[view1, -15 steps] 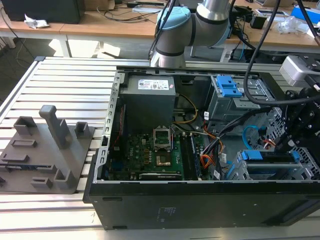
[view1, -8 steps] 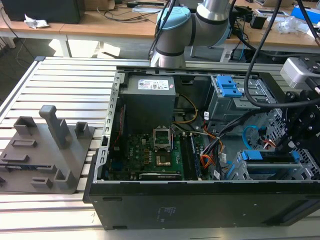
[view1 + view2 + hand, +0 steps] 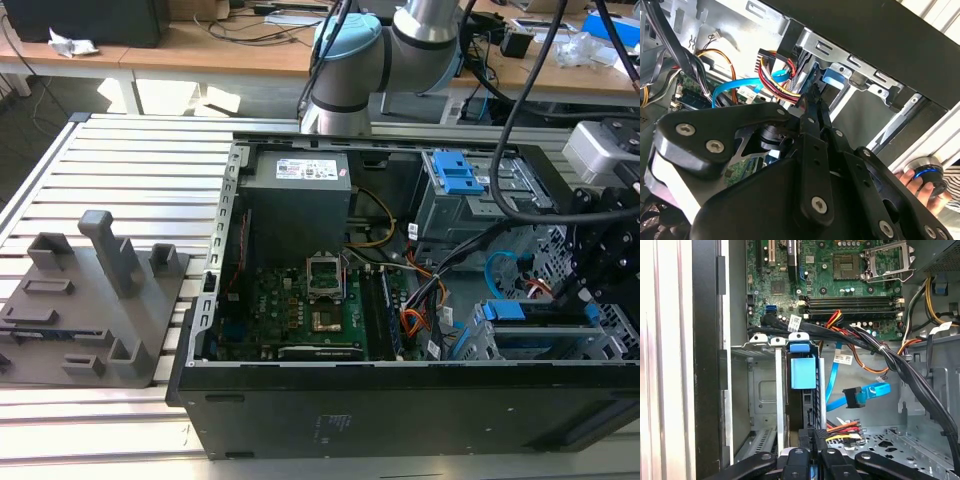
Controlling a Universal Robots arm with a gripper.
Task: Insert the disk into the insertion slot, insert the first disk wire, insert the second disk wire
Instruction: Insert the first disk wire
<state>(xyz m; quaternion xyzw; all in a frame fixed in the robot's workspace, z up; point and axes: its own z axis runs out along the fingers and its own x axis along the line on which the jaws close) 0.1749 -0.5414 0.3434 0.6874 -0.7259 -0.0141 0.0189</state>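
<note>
The disk (image 3: 802, 374), marked by its blue tab, stands in the insertion slot (image 3: 762, 390), the silver cage at the exterior view's right end of the open computer case (image 3: 400, 410) on the slatted bench (image 3: 120, 150). The tool (image 3: 812, 100) is clenched, its tips closed on the disk's outer end. The second disk wire (image 3: 870, 392) lies just beside the cage, its dark plug hanging free. In the second wrist view a person's hand (image 3: 910, 182) rests on a round knob (image 3: 927, 175)

Lab: robot arm (image 3: 400, 50), open PC (image 3: 400, 415), benches (image 3: 200, 45).
</note>
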